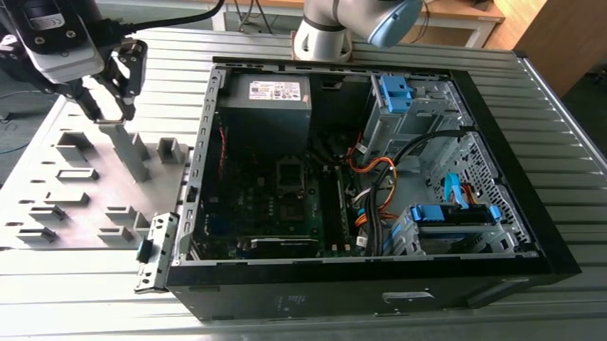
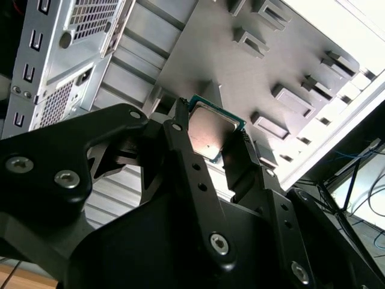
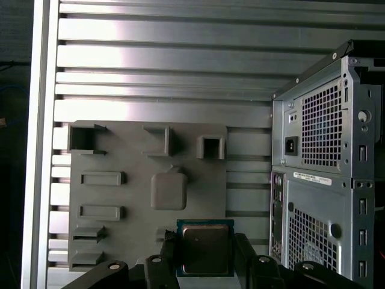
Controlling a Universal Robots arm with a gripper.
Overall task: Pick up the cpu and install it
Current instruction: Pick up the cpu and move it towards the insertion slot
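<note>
The cpu (image 3: 206, 248), metal top showing, is clamped by opposite edges between the black fingers (image 3: 242, 256) of the gripper (image 1: 112, 110), which are closed to the chip's width, above the grey tray (image 3: 126, 198), outside the open case (image 1: 332, 295) on the exterior view's left.

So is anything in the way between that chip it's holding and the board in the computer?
The raised side wall of the case stands between the cpu, held in the gripper over the tray, and the board. The case is open on top.
</note>
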